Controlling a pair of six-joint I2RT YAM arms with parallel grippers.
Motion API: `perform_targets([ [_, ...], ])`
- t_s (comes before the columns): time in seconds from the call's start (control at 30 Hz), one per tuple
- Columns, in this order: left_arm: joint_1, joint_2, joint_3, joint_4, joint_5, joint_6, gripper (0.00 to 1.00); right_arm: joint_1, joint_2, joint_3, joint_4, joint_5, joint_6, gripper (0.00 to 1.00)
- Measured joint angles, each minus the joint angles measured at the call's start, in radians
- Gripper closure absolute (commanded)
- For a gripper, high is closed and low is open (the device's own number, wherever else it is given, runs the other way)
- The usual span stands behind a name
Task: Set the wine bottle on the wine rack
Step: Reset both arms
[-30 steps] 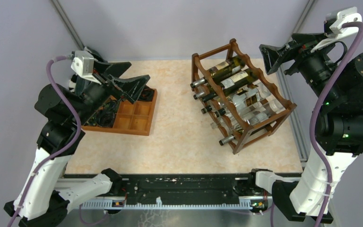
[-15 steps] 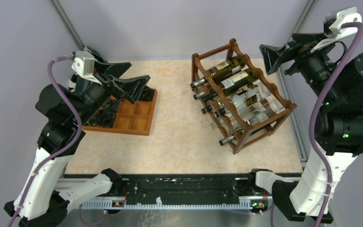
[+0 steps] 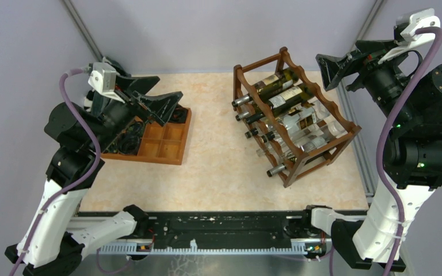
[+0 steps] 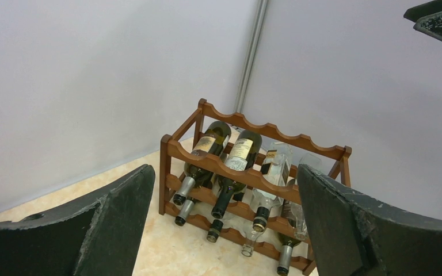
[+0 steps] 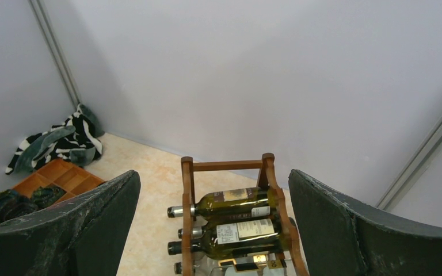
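The dark reddish-brown wine rack point(image 3: 322, 150) stands at the right of the table and holds several bottles lying on their sides. Two green wine bottles point(image 3: 276, 81) lie on its top tier, with clear ones beside and below them. Every bottle I see lies in the rack. My left gripper point(image 3: 167, 93) is raised over the tray at the left, open and empty, and faces the rack point(image 4: 170, 150). My right gripper point(image 3: 329, 68) is raised at the right, open and empty. Its wrist view looks down on the rack point(image 5: 187, 190) and the green bottles point(image 5: 236, 201).
A flat orange-brown compartment tray point(image 3: 170, 146) lies at the left with dark items in its near-left cells. A black-and-white striped cloth point(image 5: 63, 141) lies in the far left corner. Grey walls close the table on three sides.
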Motion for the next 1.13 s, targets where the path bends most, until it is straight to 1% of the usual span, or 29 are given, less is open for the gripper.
perform_targets([
  [1.13,0.000,-0.016,-0.026,-0.015,-0.018,0.015,0.01,0.000,0.000,-0.007,0.001,0.008,-0.011,0.02],
])
